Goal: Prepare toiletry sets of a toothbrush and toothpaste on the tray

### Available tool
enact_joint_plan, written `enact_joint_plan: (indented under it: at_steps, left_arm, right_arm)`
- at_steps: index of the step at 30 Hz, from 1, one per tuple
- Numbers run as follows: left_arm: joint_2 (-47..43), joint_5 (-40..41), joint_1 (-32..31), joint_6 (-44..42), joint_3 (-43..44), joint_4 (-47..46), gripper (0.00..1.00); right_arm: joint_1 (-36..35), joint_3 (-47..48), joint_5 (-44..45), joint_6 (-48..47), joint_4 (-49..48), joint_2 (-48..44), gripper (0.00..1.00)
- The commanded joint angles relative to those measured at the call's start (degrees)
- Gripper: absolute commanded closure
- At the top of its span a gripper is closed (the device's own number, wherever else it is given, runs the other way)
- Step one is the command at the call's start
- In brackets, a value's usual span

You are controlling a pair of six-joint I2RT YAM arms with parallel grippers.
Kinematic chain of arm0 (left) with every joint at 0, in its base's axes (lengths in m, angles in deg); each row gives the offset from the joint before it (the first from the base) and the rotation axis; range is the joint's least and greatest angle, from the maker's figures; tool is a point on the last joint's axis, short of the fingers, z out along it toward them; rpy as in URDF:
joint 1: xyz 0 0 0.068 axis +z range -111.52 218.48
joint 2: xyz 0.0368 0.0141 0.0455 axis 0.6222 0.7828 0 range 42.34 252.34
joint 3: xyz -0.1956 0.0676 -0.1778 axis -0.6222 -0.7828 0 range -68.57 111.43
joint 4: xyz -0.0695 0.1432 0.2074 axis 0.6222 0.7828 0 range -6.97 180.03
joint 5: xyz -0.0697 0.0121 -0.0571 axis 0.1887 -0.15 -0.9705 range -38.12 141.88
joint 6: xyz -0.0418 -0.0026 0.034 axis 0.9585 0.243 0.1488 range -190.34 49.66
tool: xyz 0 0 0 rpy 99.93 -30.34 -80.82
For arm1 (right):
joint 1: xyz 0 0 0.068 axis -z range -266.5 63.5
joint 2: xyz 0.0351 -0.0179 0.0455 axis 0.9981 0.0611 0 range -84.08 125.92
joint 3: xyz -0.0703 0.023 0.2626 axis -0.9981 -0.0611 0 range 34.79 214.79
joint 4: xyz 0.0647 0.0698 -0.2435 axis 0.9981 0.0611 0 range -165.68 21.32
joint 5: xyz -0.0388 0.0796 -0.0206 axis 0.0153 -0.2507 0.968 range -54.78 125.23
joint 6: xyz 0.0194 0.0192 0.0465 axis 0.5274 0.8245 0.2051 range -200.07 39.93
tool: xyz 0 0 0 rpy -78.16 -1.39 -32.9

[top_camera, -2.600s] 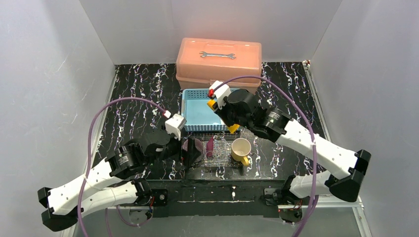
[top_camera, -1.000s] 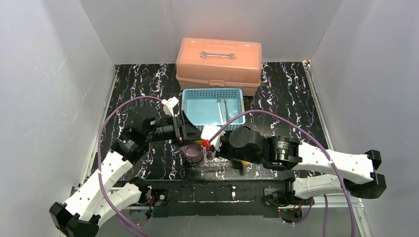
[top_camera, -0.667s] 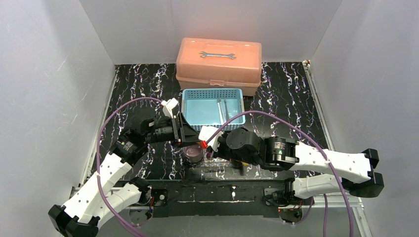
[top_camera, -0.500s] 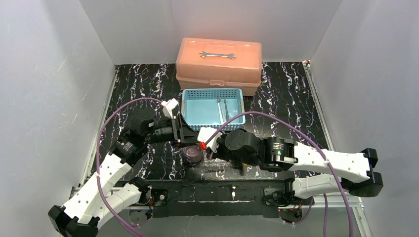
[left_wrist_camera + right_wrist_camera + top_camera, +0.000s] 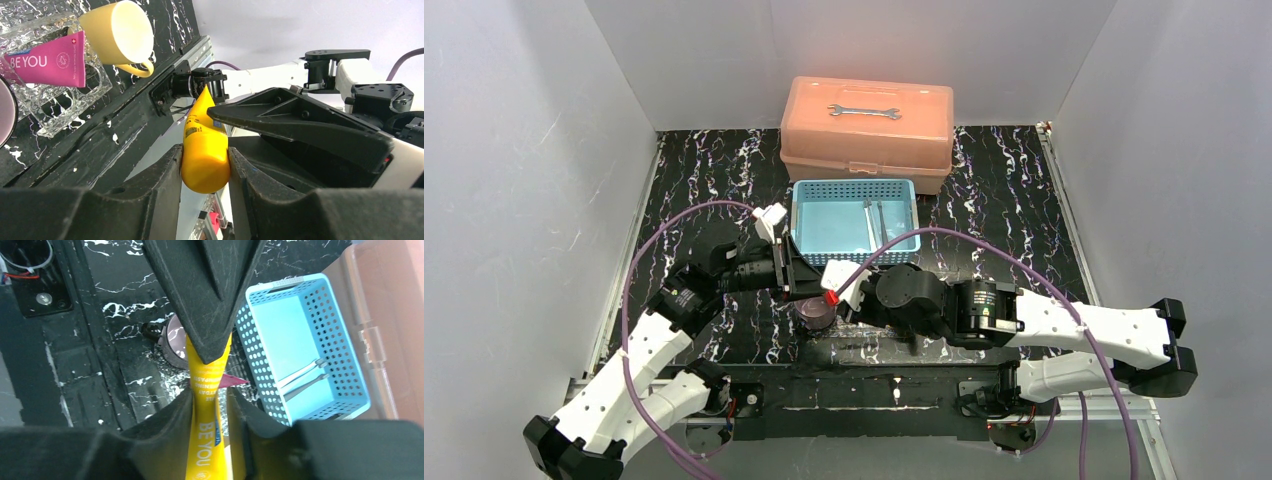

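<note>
Swinging down from over the light-blue basket [image 5: 829, 222], the right gripper [image 5: 210, 395] is now meeting the left gripper [image 5: 204, 152] above the purple mug [image 5: 814, 313], the left clamping the yellow tube [image 5: 202, 130] between its fingers while the right opens to let it go. Meanwhile the magenta tube [image 5: 47, 62] is lying in the clear tray [image 5: 60, 110], yellow mug [image 5: 117, 32] at its 1 o'clock in the left wrist view. Two toothbrushes [image 5: 874, 220] are lying in the basket at 12 o'clock
</note>
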State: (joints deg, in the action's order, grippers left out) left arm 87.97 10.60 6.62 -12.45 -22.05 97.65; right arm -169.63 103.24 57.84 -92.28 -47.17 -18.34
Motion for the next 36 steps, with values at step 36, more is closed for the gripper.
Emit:
enact_joint_plan:
  at_steps: [36]
  left_arm:
    - [-15.07, 11.48, 6.28, -2.44, -4.20, -1.45, 1.00]
  right_arm:
    - [31.23, -19.21, -16.97, 41.64, -31.20, -14.08, 0.36]
